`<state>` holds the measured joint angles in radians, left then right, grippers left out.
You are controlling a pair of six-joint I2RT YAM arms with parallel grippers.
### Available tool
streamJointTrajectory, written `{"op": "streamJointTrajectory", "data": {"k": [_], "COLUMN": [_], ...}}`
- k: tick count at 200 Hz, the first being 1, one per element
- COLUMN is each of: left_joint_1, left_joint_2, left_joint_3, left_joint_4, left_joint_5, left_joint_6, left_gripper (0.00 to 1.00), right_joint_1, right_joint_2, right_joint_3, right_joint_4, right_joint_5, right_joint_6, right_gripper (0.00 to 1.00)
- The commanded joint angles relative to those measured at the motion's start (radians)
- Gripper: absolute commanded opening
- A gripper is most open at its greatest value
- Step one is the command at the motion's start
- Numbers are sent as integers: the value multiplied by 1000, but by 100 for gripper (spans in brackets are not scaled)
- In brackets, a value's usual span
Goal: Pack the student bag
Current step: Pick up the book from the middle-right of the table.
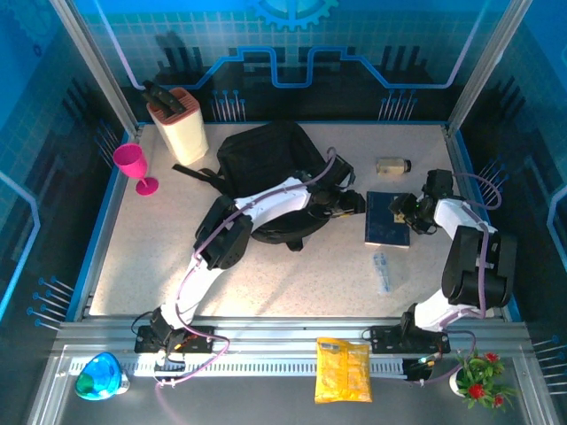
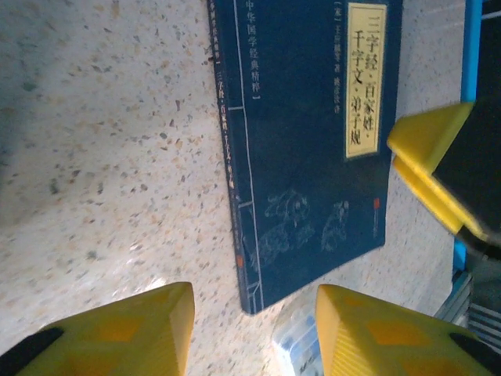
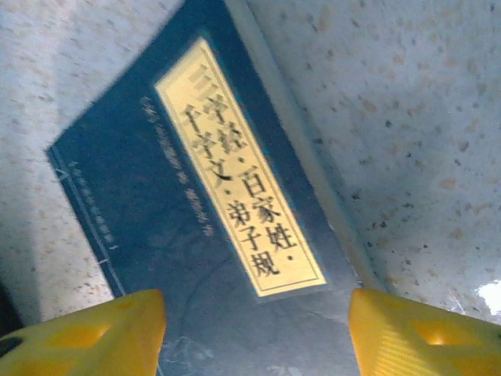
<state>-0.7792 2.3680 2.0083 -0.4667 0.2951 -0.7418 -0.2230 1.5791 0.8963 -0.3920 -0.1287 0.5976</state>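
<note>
Student bag (image 1: 266, 159), black soft fabric, lies slumped mid-rear on the table (image 1: 177, 257), a strap trailing left; left gripper (image 1: 356, 204) just beside it, fingers spread; right gripper (image 1: 401, 212), fingers parted, over the dark blue book (image 1: 387, 232).

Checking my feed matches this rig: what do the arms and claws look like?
The left arm and right arm have white link shells with black joint housings and lilac cables looped alongside. The left claw and right claw are black-bodied, each with two yellow wedge-shaped fingers.
</note>
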Motion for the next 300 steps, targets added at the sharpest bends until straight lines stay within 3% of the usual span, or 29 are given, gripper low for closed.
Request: {"op": "streamJointTrajectory", "data": {"k": [1, 55, 95, 161, 212, 255, 300], "left_joint_1": [-9, -13, -14, -14, -14, -13, -13], "left_joint_2": [49, 140, 182, 220, 284, 222, 120], "left_joint_3": [66, 126, 154, 167, 259, 267, 173], "left_joint_4": [17, 22, -8, -19, -60, 66, 133], "left_joint_5": [27, 64, 66, 70, 145, 266, 262], "left_joint_6": [-68, -141, -180, -213, -229, -184, -125], "left_gripper": [42, 40, 40, 39, 53, 43, 36], "right_joint_1": [-10, -13, -11, -6, -4, -5, -2], "right_joint_2": [36, 96, 127, 138, 154, 160, 154], "right_joint_3": [-7, 6, -7, -11, -54, -60, -64], "right_joint_4": [-23, -35, 7, 24, 44, 58, 60], "right_joint_5": [-4, -34, -173, -212, -243, -262, -270], "right_joint_6": [-15, -22, 8, 20, 35, 48, 51], "right_gripper": [60, 61, 62, 62, 62, 61, 58]}}
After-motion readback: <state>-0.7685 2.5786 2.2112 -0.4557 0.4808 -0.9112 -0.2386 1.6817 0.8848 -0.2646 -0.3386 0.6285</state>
